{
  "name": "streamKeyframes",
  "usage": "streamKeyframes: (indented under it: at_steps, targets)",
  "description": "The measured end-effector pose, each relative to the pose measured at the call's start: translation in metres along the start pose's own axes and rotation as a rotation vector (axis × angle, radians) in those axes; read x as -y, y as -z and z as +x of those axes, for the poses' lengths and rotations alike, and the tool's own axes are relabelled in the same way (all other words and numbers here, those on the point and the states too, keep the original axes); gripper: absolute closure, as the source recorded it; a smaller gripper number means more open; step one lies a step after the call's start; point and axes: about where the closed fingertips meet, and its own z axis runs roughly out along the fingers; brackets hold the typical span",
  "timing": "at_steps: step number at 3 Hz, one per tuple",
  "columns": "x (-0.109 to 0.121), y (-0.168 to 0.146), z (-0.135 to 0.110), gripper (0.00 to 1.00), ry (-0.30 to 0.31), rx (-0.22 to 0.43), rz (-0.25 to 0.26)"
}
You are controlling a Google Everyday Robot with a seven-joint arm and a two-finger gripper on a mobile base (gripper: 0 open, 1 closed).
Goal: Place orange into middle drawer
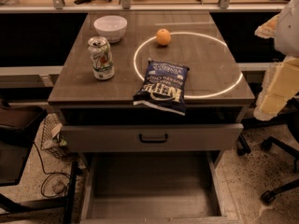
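The orange (pixel 163 37) sits on the cabinet top (pixel 210 64), toward the back, just inside a ring of reflected light. The middle drawer (pixel 148 183) is pulled out below, with a bare grey floor and low side walls. My gripper (pixel 271 99) hangs at the right edge of the view, off the cabinet's right side and well away from the orange, with nothing seen in it.
On the top stand a white bowl (pixel 110 27) at the back left, a soda can (pixel 101 58) in front of it, and a blue chip bag (pixel 162 86) near the front edge. The upper drawer front (pixel 153 138) has a black handle. A wire basket (pixel 53 134) and chair wheels (pixel 268 196) stand on the floor.
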Motion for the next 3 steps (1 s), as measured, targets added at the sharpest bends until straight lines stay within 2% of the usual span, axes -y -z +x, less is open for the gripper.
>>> streamKeyframes:
  at_steps: [1, 2, 3]
  targets:
    - [0.000, 0.000, 0.000, 0.00, 0.000, 0.000, 0.000]
    - [0.023, -0.005, -0.003, 0.00, -0.035, 0.049, 0.063]
    - [0.065, -0.019, -0.002, 0.00, -0.137, 0.164, 0.154]
